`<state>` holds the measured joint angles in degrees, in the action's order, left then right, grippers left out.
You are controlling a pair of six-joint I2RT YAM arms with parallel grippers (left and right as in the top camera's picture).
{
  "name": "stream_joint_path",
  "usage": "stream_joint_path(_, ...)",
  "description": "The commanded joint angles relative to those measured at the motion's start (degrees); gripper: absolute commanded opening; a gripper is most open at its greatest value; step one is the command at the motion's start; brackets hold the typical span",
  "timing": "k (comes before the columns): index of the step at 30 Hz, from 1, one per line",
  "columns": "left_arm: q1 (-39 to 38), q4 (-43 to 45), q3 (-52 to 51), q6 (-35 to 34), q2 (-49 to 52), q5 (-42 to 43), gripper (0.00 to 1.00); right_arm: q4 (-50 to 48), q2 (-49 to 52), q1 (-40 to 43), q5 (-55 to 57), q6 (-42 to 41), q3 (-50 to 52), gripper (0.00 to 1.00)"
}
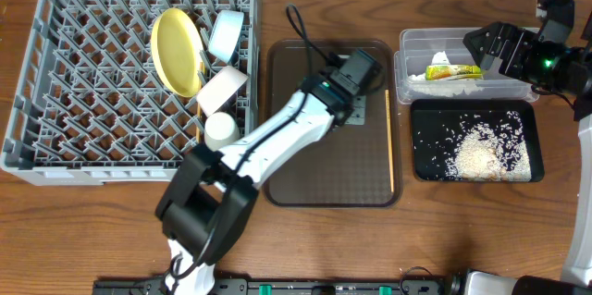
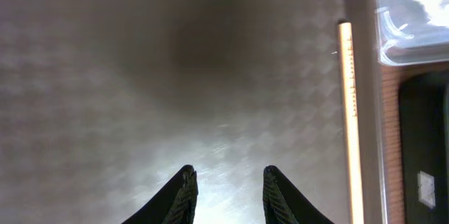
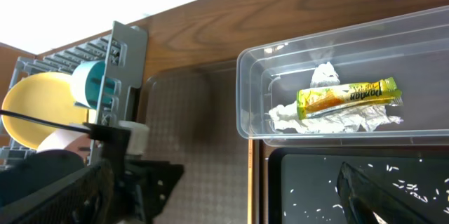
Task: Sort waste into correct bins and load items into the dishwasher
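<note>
At 9 o'clock on the overhead view stands the dish rack [image 1: 74,138]. It already carries the yellow plate [image 1: 176,50], the pale blue bowl [image 1: 227,34], the white bowl [image 1: 222,90] and the small cup [image 1: 220,129].

In the middle lies the brown serving tray [image 1: 314,165], and the left pincer [image 1: 359,112] hangs low over its upper right part. In the left wrist view its two fingers [image 2: 184,192] stand a little apart, only partly open. There is nothing between them; only the bare tray mat shows in the gap.

The thing to take next is, I judge, the chopstick [image 1: 389,142]. It lies flat along the right border of the brown tray, near the left pincer at about 3 to 4 o'clock from it. Its long axis runs from 12 to 6 o'clock, and its upper end points toward the clear tub [image 1: 416,41]. The gap between the fingers runs from 9 to 3 o'clock, so it is already across the stick. The move seems to call mostly for a sideways shift toward 3 o'clock and then a descent. The border of the tray is close to the stick and may get in the way of the outer finger.

Further right, the wrapper [image 1: 453,72] with its white paper rests inside the clear tub, and the rice [image 1: 481,152] lies in the black tray [image 1: 425,165] at 6 o'clock from the tub.

The right pincer [image 1: 481,43] hovers over the tub, spread wide and empty. It is farther from the chopstick than the left one.
</note>
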<state>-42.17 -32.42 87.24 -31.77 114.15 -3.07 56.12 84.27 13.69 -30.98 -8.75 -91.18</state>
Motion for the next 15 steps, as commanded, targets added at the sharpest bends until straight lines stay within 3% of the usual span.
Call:
stream_joint_path(1, -2.7, 2.1, -0.1, -2.7, 1.6, 0.1, 0.33, 0.1, 0.1, 0.1, 0.1, -0.4, -0.6, 0.99)
stream_joint_path(5, -5.1, 5.8, -0.1, 0.0, 4.6, -1.4, 0.39, 0.1, 0.0, 0.1, 0.1, -0.4, -0.6, 0.99)
stream_joint_path(15, -5.4, 10.3, -0.1, 0.0, 9.7, 1.0, 0.39, 0.1, 0.1, 0.1, 0.1, -0.4, -0.6, 0.99)
